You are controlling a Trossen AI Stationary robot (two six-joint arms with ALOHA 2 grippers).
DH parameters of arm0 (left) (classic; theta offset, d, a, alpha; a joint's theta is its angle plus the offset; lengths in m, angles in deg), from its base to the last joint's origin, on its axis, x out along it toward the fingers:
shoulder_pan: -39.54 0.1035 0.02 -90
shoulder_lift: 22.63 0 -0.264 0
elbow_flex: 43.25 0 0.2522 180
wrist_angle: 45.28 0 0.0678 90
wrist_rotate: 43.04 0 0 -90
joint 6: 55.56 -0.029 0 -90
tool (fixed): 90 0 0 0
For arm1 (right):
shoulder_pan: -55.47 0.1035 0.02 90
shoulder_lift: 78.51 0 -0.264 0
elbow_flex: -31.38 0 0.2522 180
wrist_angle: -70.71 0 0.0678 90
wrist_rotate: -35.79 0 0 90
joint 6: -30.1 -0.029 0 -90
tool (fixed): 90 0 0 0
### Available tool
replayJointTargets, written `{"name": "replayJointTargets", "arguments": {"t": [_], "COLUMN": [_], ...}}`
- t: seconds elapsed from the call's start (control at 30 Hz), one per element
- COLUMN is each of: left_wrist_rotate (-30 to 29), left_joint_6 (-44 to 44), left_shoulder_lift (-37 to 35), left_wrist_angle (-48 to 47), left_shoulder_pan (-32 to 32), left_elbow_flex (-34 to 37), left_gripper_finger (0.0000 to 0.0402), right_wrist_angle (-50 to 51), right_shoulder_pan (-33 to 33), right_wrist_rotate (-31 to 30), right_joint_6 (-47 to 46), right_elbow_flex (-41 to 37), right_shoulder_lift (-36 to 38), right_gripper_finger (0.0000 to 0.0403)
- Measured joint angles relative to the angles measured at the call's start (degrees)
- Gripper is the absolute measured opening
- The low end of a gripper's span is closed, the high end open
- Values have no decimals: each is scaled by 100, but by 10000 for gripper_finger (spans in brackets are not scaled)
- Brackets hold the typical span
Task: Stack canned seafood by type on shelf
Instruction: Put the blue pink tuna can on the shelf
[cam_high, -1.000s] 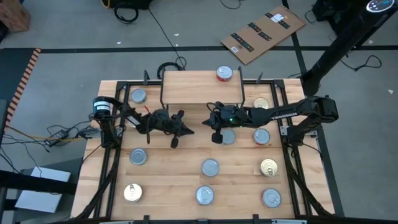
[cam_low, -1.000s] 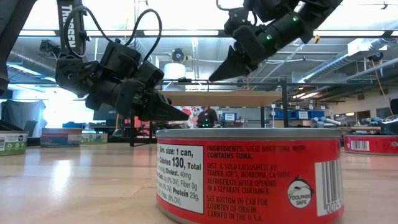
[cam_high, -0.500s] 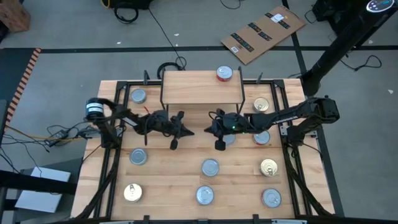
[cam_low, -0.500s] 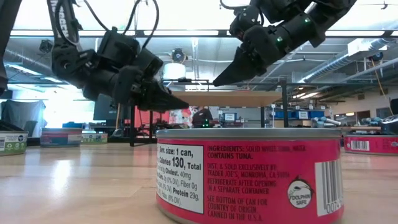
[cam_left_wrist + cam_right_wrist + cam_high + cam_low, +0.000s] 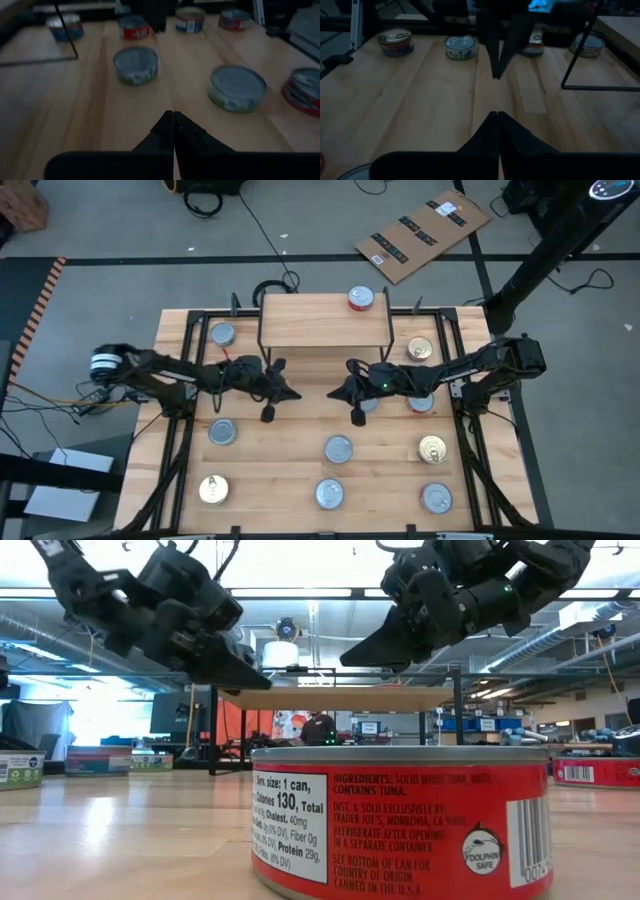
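The shelf (image 5: 320,320) stands at the table's far middle on thin black legs, with one red-sided tin (image 5: 361,299) on its right end. Several more tins of canned seafood stand about the table, among them a silver one (image 5: 338,448), a gold one (image 5: 432,448) and a red-labelled one (image 5: 400,825) right before the low camera. My left gripper (image 5: 296,397) and my right gripper (image 5: 335,395) hover shut in front of the shelf, tips pointing at each other above bare wood. Neither holds anything.
Tins also stand at the far left (image 5: 222,334) and along the near edge (image 5: 330,494). A silver tin (image 5: 368,404) lies partly under my right gripper. Black frame rails (image 5: 178,430) run along both table sides. Bare wood (image 5: 280,440) lies between the grippers and the near tins.
My left gripper has risen from near the tabletop to about shelf height and drawn back a little toward the table's left edge, still shut. My right gripper has shifted slightly toward the near edge, and its fingers now lie flatter. No tin has moved.
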Motion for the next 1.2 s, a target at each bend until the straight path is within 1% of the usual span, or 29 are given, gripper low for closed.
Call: {"name": "replayJointTargets", "arguments": {"t": [0.17,0.27,0.4,0.5,0.6,0.77,0.83,0.97,1.03,1.2], "left_wrist_rotate": [-368,-587,-981,-1433,-1878,-2258,-2431,-2964,-3073,-3090], "left_joint_6": [67,289,499,680,1042,1761,1914,2014,2135,2560], "left_shoulder_lift": [-854,-1262,-1566,-1597,-1584,-1581,-1581,-1581,-1581,-1579], "left_wrist_angle": [-1364,-2034,-2894,-3580,-4277,-5409,-5777,-6300,-6507,-7044], "left_shoulder_pan": [-165,-298,-560,-785,-976,-1142,-1193,-1268,-1267,-1256], "left_elbow_flex": [0,0,-77,-281,-511,-940,-1088,-1301,-1388,-1524], "left_gripper_finger": [5,5,5,5,5,14,20,29,33,37], "right_wrist_angle": [-57,-74,-72,-71,-66,-63,-62,-58,-56,-34], "right_shoulder_pan": [7,7,7,7,7,7,7,7,7,7], "right_wrist_rotate": [0,0,2,7,7,7,7,9,9,9], "right_joint_6": [-2,-2,-4,-4,-21,-23,-23,-23,-25,-102], "right_elbow_flex": [-41,-41,-41,-41,-41,-41,-41,-41,-41,-41], "right_shoulder_lift": [0,0,0,1,0,0,0,0,0,0], "right_gripper_finger": [5,5,5,5,5,5,5,5,5,5]}}
